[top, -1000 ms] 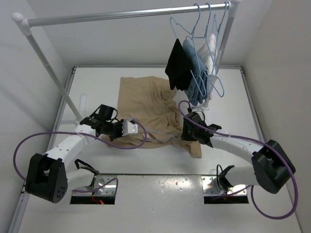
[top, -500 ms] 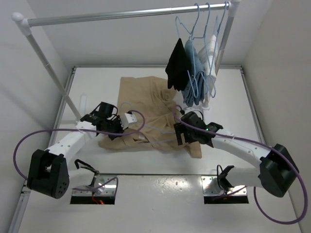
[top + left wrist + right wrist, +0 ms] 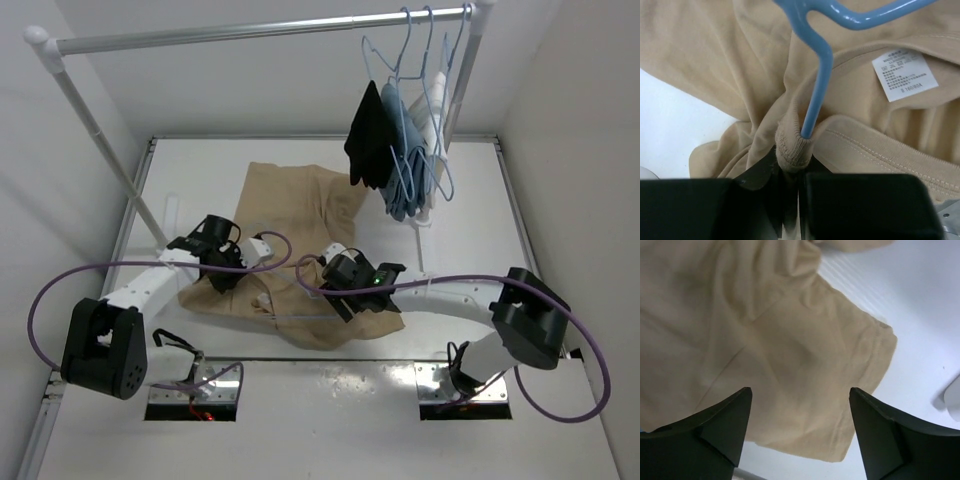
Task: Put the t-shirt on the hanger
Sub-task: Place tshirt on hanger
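The tan t-shirt (image 3: pixel 295 215) lies crumpled on the white table between both arms. My left gripper (image 3: pixel 235 272) is shut on the ribbed collar of the t-shirt (image 3: pixel 792 150) at the shirt's near left. The pale-blue hanger (image 3: pixel 817 85) runs down into that collar opening just above my jaws, and its lower part is hidden by cloth. A white size label (image 3: pixel 904 74) shows inside the neck. My right gripper (image 3: pixel 345 297) is open and empty, hovering over the shirt's near part. In the right wrist view the gripper (image 3: pixel 800 390) is above a sleeve of the t-shirt (image 3: pixel 805 365).
A clothes rail (image 3: pixel 250 30) spans the back, with a slanted post (image 3: pixel 105 150) on the left. Hangers with black (image 3: pixel 366 140), blue (image 3: pixel 405 160) and white clothes hang at its right end. Purple cables (image 3: pixel 60 285) loop beside both arms.
My right arm has moved slightly left, still over the shirt's right part. The shirt has bunched toward the near left. My left gripper has shifted slightly left, still holding the collar.
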